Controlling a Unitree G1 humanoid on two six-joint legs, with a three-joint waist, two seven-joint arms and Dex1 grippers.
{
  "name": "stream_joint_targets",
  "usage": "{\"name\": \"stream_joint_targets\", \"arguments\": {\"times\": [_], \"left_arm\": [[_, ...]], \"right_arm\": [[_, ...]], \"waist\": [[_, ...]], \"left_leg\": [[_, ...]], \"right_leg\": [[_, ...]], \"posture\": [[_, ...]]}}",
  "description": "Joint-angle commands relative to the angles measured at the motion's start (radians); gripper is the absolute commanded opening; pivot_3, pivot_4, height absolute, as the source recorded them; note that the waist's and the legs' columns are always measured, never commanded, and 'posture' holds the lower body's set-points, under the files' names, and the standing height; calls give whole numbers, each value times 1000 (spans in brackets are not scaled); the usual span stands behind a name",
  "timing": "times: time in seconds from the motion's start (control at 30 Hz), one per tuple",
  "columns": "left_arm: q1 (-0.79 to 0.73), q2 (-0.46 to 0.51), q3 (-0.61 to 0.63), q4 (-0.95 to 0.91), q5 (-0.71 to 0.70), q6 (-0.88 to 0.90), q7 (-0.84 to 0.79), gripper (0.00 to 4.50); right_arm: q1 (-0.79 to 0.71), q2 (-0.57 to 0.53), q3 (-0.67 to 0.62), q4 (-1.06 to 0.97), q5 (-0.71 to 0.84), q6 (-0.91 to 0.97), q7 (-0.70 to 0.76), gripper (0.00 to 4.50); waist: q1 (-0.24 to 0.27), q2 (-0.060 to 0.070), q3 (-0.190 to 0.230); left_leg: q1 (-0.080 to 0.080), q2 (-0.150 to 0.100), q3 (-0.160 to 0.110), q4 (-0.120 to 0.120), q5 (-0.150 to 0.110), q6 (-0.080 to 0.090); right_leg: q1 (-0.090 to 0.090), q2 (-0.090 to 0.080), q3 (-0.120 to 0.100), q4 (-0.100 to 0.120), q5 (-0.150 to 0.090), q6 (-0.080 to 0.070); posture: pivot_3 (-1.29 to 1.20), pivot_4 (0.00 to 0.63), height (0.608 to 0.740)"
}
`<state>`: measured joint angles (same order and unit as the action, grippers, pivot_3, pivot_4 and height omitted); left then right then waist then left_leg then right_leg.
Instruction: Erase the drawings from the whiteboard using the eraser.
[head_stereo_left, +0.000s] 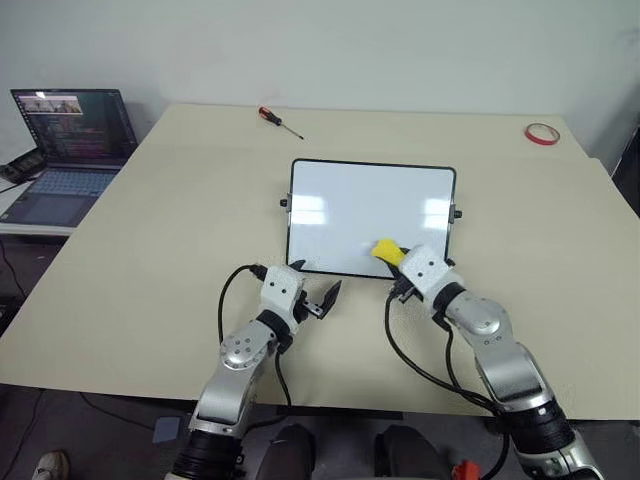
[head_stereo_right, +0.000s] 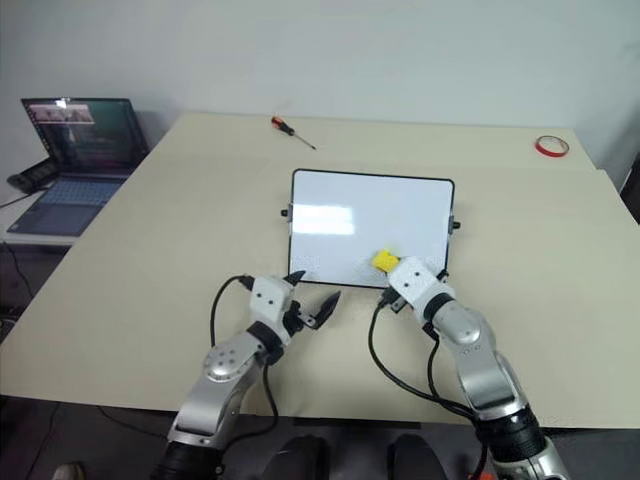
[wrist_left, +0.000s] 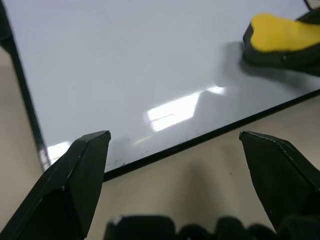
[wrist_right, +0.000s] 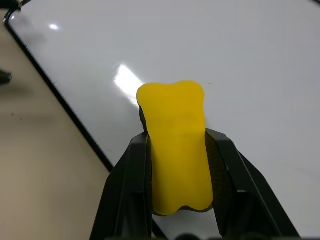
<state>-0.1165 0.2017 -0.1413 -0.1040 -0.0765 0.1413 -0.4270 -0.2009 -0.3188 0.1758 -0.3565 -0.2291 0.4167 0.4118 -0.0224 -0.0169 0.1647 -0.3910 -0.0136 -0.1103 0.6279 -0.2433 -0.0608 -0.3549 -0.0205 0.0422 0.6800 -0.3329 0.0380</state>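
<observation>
The whiteboard (head_stereo_left: 370, 205) lies flat in the middle of the table, white and glossy with a thin black frame. I see no drawings on its surface. My right gripper (head_stereo_left: 392, 256) is shut on the yellow eraser (wrist_right: 175, 145), which rests over the board's near edge, right of centre. The eraser (head_stereo_left: 386, 250) sticks out ahead of the fingers. My left gripper (head_stereo_left: 314, 289) is open with nothing in it, just off the board's near left corner, its fingertips (wrist_left: 92, 150) pointing at the near edge.
A red-handled screwdriver (head_stereo_left: 279, 120) lies beyond the board. A red tape ring (head_stereo_left: 542, 133) sits at the far right corner. An open laptop (head_stereo_left: 68, 150) stands on a side table to the left. Bare tabletop (head_stereo_left: 170, 250) surrounds the board.
</observation>
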Motion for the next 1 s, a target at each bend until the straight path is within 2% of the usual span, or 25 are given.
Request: {"name": "stream_joint_targets", "arguments": {"times": [0.03,0.27,0.4,0.57,0.73,1.0], "left_arm": [[-95,11,-17,-29,-57,-14,-95,4500],[-320,17,-90,130,-157,-50,-402,4500],[-433,8,-152,341,-148,-163,-602,4500],[-571,-52,-191,581,-122,-283,-740,4500],[-657,-112,-208,750,-82,-379,-802,4500],[-681,-150,-190,825,-47,-434,-804,4500]], "right_arm": [[39,-22,-145,-214,15,105,-25,1176],[110,-9,-299,-399,7,402,-78,1176],[156,40,-395,-432,23,570,-115,1176],[168,107,-470,-423,71,691,-131,1176],[165,126,-489,-395,108,719,-149,1176],[129,112,-472,-319,150,689,-175,1176]], "waist": [[7,0,0],[4,0,0],[-2,0,0],[-10,1,0],[-11,1,0],[-11,1,0]], "left_leg": [[-2,0,0,0,0,0],[-3,-1,2,1,0,0],[-3,-2,2,1,0,0],[-4,-8,2,0,0,1],[-5,-9,2,1,0,1],[-5,-9,1,1,0,1]], "right_leg": [[-1,0,-1,0,0,0],[-2,1,-2,0,0,0],[-2,2,-2,0,0,0],[-3,2,-1,1,0,0],[-3,1,-2,0,-1,1],[-5,1,-1,1,-1,1]], "posture": [[0,150,740],[0,150,740],[0,150,740],[0,150,740],[0,150,740],[0,150,740]]}}
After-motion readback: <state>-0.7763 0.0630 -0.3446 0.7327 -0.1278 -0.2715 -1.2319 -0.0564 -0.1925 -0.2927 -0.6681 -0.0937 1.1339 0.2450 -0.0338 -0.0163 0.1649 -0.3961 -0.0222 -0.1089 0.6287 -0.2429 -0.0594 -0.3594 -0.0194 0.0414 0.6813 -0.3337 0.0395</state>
